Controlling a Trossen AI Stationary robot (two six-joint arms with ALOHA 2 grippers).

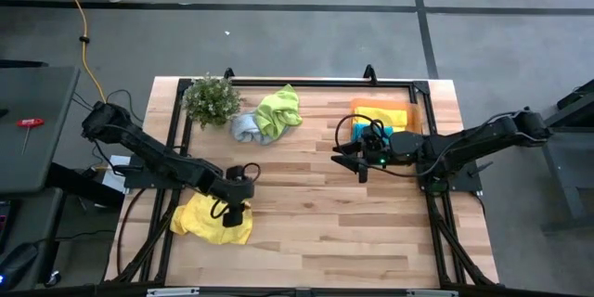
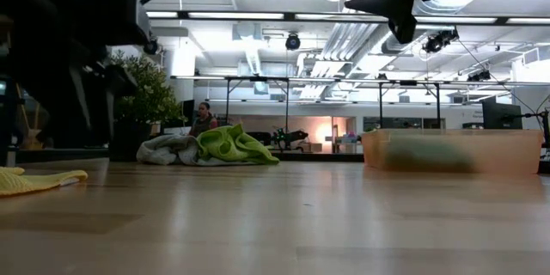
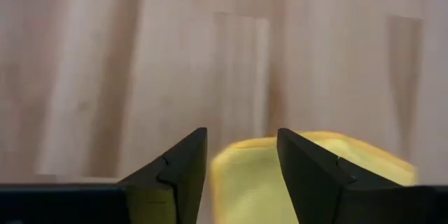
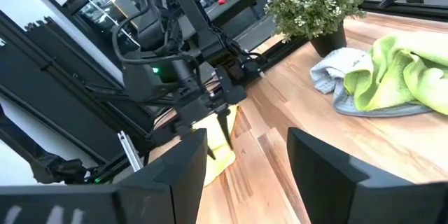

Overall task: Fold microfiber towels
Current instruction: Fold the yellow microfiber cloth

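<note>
No readable writing, brand or label anywhere in view.

Left gripper (image 1: 236, 210) sat low at the near-left of the table (image 1: 316, 232), over the edge of the yellow towel (image 1: 210, 222). Fingers (image 3: 180, 175) were spread apart with yellow cloth showing in the gap below them; nothing pinched. That towel lay crumpled, long axis roughly across the table, left to right, flat enough to read as a thin strip in the low view.

Lime green towel (image 1: 279, 111) was bunched at the far edge, draped partly over the pale grey-blue towel (image 1: 244, 128), both just beside the small plant (image 1: 212, 99). No clear long axis on either; just heaps.

Right gripper (image 1: 356, 160) hovered above the table centre-right, near the orange tray (image 1: 415, 111), fingers (image 4: 183, 164) held wide, empty. A teal cloth and another yellow one lay in the tray, the teal one partly hidden by the arm.

A person sat in the room far behind the table.
</note>
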